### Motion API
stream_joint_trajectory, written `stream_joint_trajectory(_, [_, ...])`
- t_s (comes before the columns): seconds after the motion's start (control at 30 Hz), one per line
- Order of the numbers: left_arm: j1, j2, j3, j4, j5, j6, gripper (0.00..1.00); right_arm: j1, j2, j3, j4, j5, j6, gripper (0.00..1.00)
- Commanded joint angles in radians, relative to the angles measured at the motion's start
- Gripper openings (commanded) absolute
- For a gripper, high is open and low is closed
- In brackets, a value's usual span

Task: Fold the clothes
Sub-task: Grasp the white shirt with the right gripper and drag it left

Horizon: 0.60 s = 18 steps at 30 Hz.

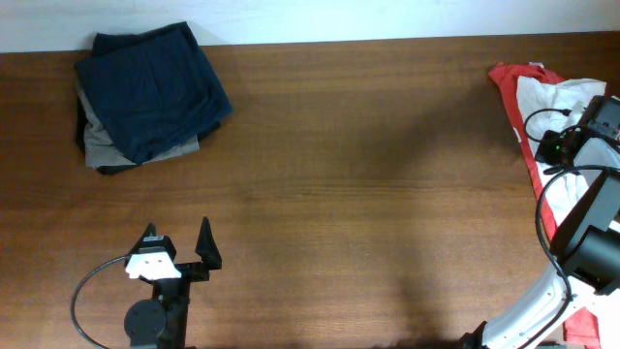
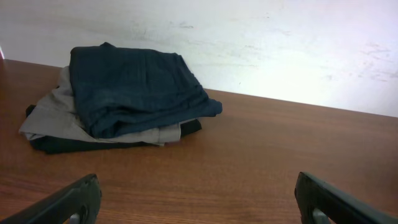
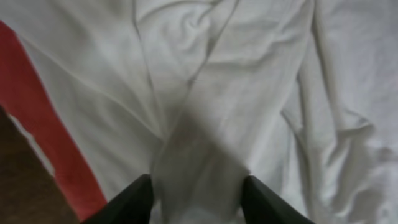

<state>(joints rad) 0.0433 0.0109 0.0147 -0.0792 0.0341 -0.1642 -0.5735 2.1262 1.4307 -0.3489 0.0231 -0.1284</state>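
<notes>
The white T-shirt (image 1: pixel 554 99) lies crumpled at the table's far right edge, on top of a red-orange shirt (image 1: pixel 509 85). In the right wrist view the white fabric (image 3: pixel 236 74) fills the frame in wrinkles. My right gripper (image 3: pixel 196 193) is down on it, fingers apart, with a raised fold of white cloth between them. In the overhead view the right gripper (image 1: pixel 554 145) sits over the shirt. My left gripper (image 1: pixel 177 237) is open and empty at the front left, seen also in the left wrist view (image 2: pixel 198 199). No neck label shows.
A folded stack with a navy garment over grey (image 1: pixel 150 87) lies at the back left, also in the left wrist view (image 2: pixel 137 87). The red-orange shirt (image 3: pixel 43 143) shows under the white one. The brown wooden table (image 1: pixel 349 194) lies between the arms.
</notes>
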Motion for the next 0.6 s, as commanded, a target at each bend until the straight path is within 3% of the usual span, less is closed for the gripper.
stream_joint_trajectory(0.0, [0.0,-0.005,-0.006,-0.001,0.004,0.017,0.99,-0.01,0.013,0.016,-0.011,0.014,0.024,0.2])
stream_joint_trajectory(0.07, [0.0,-0.005,-0.006,-0.001,0.004,0.017,0.99,-0.01,0.012,0.051,-0.053,0.01,0.088,0.04])
stream_joint_trajectory(0.13, [0.0,-0.005,-0.006,-0.001,0.003,0.017,0.99,-0.01,0.011,0.127,-0.143,-0.002,0.089,0.04])
stream_joint_trajectory(0.23, [0.0,-0.005,-0.006,-0.001,0.004,0.016,0.99,-0.01,-0.03,0.301,-0.325,-0.192,0.115,0.04])
stream_joint_trajectory(0.33, [0.0,-0.005,-0.006,-0.001,0.004,0.016,0.99,0.012,-0.126,0.388,-0.393,-0.363,0.167,0.04])
stream_joint_trajectory(0.57, [0.0,-0.005,-0.006,0.0,0.005,0.016,0.99,0.349,-0.447,0.391,-0.517,-0.409,0.167,0.04])
